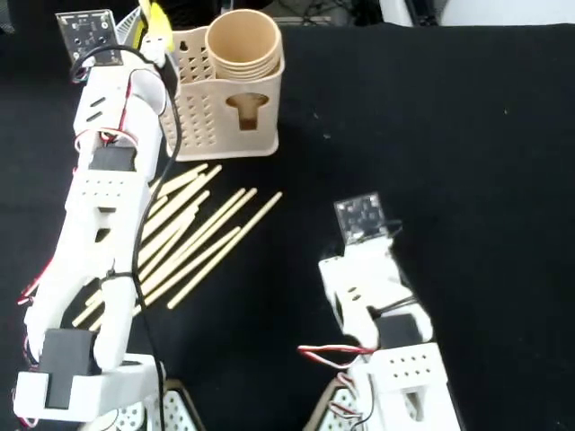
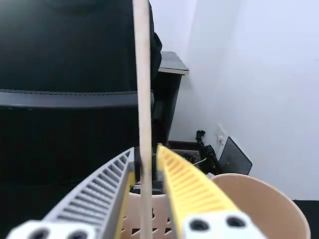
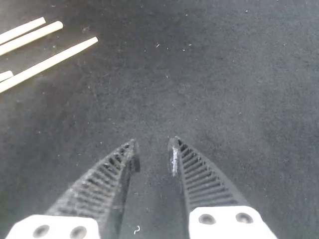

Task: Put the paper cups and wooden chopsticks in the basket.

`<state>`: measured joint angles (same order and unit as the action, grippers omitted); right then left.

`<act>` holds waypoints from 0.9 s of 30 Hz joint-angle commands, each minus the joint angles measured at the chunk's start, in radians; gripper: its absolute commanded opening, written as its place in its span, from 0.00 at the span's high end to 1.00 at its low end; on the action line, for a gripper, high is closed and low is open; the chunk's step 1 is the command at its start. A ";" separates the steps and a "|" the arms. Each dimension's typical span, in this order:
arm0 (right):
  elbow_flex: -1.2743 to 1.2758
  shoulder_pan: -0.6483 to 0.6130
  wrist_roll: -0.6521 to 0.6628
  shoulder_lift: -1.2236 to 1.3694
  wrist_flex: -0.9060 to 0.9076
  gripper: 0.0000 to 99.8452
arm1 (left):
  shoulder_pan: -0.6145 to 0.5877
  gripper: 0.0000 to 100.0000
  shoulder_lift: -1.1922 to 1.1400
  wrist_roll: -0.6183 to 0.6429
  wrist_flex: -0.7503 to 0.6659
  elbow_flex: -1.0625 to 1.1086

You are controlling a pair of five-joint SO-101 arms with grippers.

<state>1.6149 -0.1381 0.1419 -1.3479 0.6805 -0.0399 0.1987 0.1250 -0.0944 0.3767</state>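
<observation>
A stack of tan paper cups [image 1: 243, 40] is seen already seated in one compartment of the cream perforated plastic basket [image 1: 225, 126], so the cup part is judged done. A single pale wooden chopstick [image 2: 142, 74] is held upright between the closed fingers of the yellow-and-grey left end effector [image 2: 145, 158], right above the basket beside the cups. A scatter of loose wooden chopsticks [image 1: 202, 238] lies on the black cloth-covered counter [image 1: 449, 135] just in front of the basket, so most of the chopstick part is judged undone. The black right end effector [image 3: 152, 154] is held slightly open over bare cloth, with nothing gripped.

The basket's other compartment and part of the scatter are covered by the white left arm [image 1: 103, 197], so neither chopsticks already inside nor an exact count can be made out. The held chopstick's lower end is cut off.
</observation>
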 commanded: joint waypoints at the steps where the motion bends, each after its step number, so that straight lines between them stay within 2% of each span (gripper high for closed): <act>1: -0.004 -0.011 -0.002 -0.010 -0.021 0.88 | -0.010 0.87 0.008 0.003 -0.015 -0.005; 7: -0.004 -0.011 -0.002 -0.010 -0.021 0.88 | -0.012 0.87 0.011 0.002 -0.015 -0.008; 11: -0.002 -0.011 -0.002 -0.010 -0.021 0.88 | -0.053 0.87 0.038 0.002 -0.014 -0.005; 13: -0.002 -0.011 -0.002 -0.010 -0.021 0.88 | -0.091 0.87 0.087 0.005 0.032 -0.007; 19: -0.002 -0.011 -0.002 -0.010 -0.021 0.88 | -0.180 0.87 0.328 0.002 0.318 -0.015; 23: -0.002 -0.011 -0.002 -0.010 -0.021 0.88 | -0.266 0.86 0.500 -0.015 0.559 -0.007; 27: -0.002 -0.011 -0.002 -0.010 -0.021 0.88 | -0.323 0.87 0.571 -0.235 0.873 0.016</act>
<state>1.6149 -0.1381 0.1419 -1.3479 0.6805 -0.3330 0.7127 0.0345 0.5623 0.3767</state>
